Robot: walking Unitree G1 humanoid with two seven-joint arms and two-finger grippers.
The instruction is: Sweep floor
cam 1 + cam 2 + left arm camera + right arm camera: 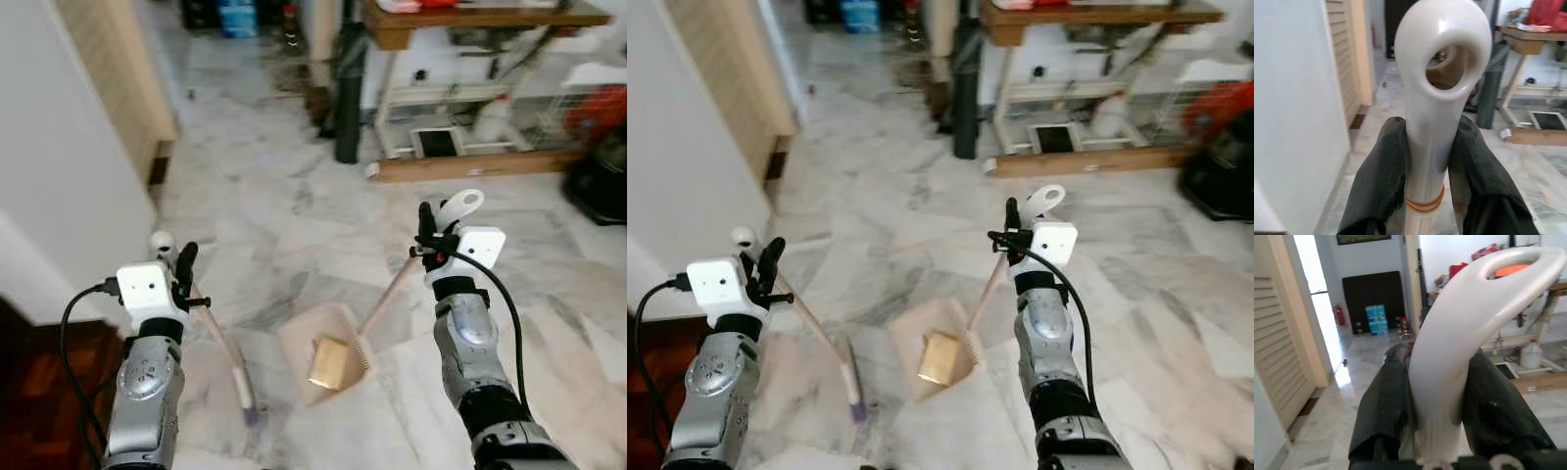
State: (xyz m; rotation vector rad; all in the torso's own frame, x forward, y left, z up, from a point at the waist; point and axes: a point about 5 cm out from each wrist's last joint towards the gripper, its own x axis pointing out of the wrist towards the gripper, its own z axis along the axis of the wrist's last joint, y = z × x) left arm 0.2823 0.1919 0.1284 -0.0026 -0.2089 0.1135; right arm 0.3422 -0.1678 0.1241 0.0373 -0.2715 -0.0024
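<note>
My left gripper [177, 257] is shut on the white looped top of a broom handle [1437, 73], with the black fingers [1383, 171] pressed on both sides of it. The wooden shaft slants down to a purple tip [250, 415] on the marble floor. My right gripper [434, 231] is shut on the white looped handle [1464, 318] of a long-handled beige dustpan [299, 348]. The pan rests on the floor between the arms. A tan, flat piece [331, 364] lies inside it, beside the comb teeth [361, 351].
A white wall [59, 176] and a louvered door [108, 69] close off the left. Dark wood flooring [39, 392] begins at lower left. Ahead stand a dark upright roll [348, 98], a wooden table [480, 20], a floor plank [470, 166] and a black object [598, 186].
</note>
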